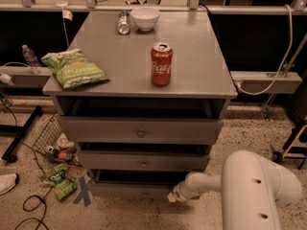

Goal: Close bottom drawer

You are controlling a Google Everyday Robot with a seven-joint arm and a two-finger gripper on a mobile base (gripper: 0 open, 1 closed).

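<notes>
The grey cabinet (144,61) has three drawers. The bottom drawer (129,189) is the lowest; its flat grey front sticks out only a little, with a thin dark gap above it. Its knob shows faintly. My white arm reaches in from the lower right, and the gripper (171,197) is at the right end of the bottom drawer's front, touching or nearly touching it. The middle drawer (144,162) and the top drawer (140,130), each with a round knob, stand slightly out.
On the cabinet top are a red cola can (161,64), a green chip bag (74,69), a white bowl (145,18) and a lying silver can (123,22). Litter and a green bag (58,180) lie on the floor at the left, beside blue tape (84,191).
</notes>
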